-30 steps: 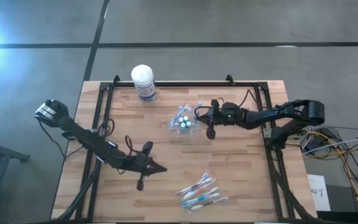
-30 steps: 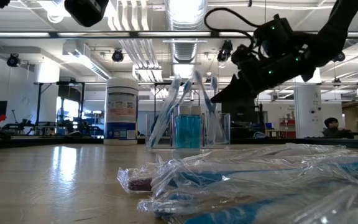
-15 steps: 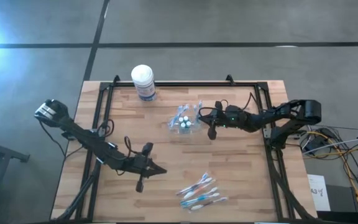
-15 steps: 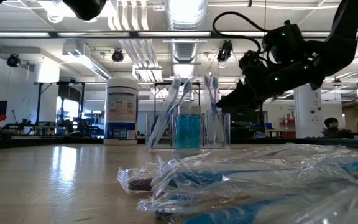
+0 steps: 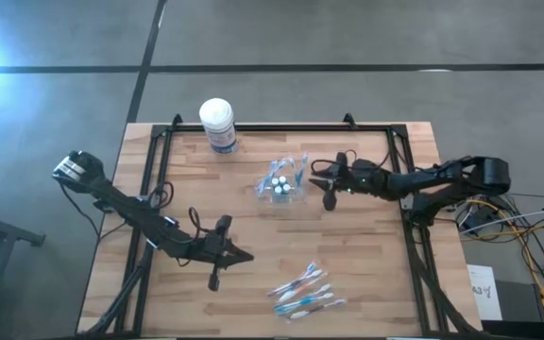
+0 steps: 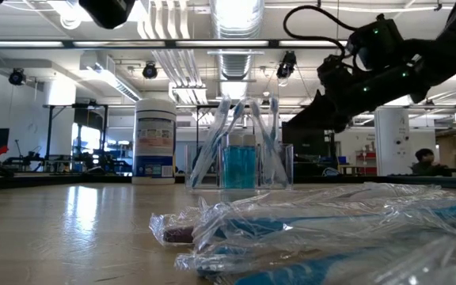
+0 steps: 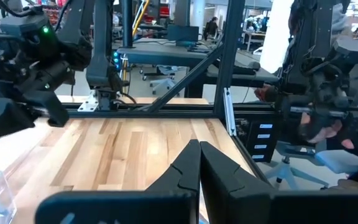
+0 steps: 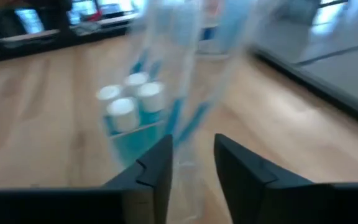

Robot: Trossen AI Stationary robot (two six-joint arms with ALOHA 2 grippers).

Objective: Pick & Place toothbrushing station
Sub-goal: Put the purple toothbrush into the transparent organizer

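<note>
A small clear cup (image 5: 281, 182) stands on its base at the table's middle. It holds several wrapped blue-white toothbrushes (image 6: 232, 127), which lean on its rim, and white-capped tubes (image 8: 129, 99). My right gripper (image 5: 314, 175) hovers just right of the cup, fingers open and pointing at it, touching nothing (image 8: 191, 165). More wrapped toothbrushes (image 5: 302, 291) lie flat near the table's front edge. My left gripper (image 5: 246, 256) waits shut above the table's near left part, level, holding nothing (image 7: 199, 149).
A white-lidded canister with a blue label (image 5: 217, 124) stands at the far left of the table. Black frame rails (image 5: 159, 151) run along the table's left, far and right sides. A person sits in the room behind (image 6: 422, 162).
My right gripper has drawn back from the cup toward the table's right edge and opened. One toothbrush in the cup has changed its lean: it stood upright half a second ago and now rests slanted against the rim.
</note>
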